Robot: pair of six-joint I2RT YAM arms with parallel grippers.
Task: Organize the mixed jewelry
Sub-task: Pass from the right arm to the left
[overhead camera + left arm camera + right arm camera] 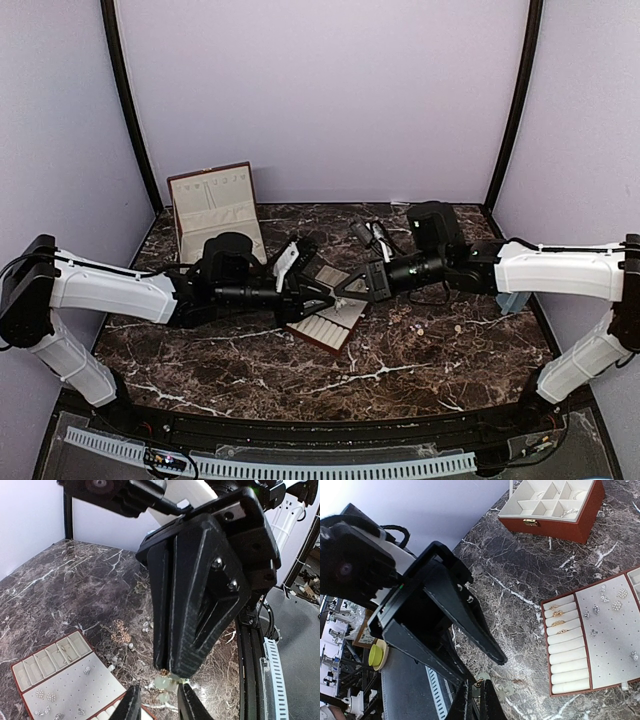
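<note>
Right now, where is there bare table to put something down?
Bare marble table runs along the front, between the tray and the near edge, and at the back between the open box and the right arm. The middle is crowded: the left pincer and right pincer, pinching a dangly piece, meet by the tray, and loose jewelry lies scattered beside it.
</note>
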